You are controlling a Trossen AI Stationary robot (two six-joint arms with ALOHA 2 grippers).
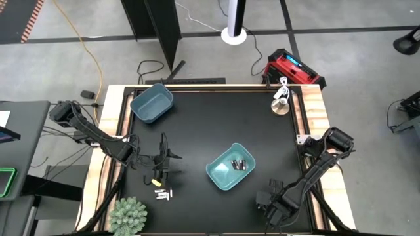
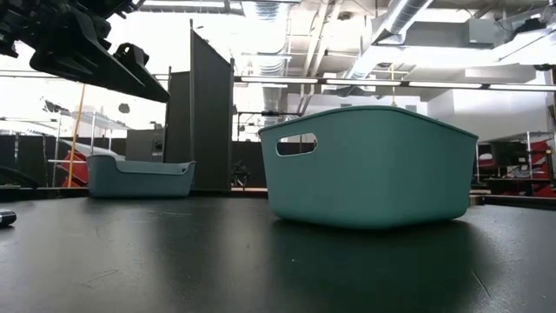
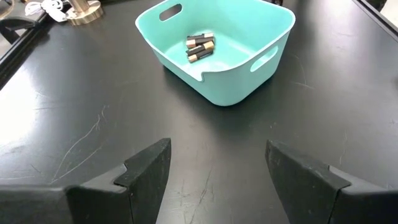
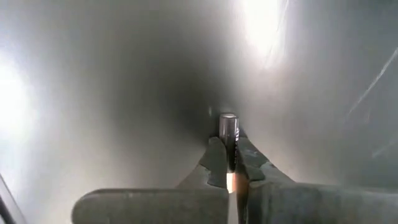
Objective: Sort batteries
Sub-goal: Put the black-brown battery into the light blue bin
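A black tabletop (image 1: 210, 124) with wooden edging fills the centre of the overhead frame. A green spiky plant (image 1: 128, 215) sits at lower left, a small brass-coloured round object (image 1: 281, 105) at upper right, and a red case (image 1: 293, 68) lies on the grey floor above it.

Bright overhead lighting throws glare on the black table (image 4: 280, 56), whose surface blurs in the right wrist view.

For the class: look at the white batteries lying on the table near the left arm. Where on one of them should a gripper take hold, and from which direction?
Grip a white battery across its round barrel at mid-length, coming straight down from above. The batteries lie flat on the black table, close together, so fingers should probably straddle an outer one. The left gripper is open just beside them.
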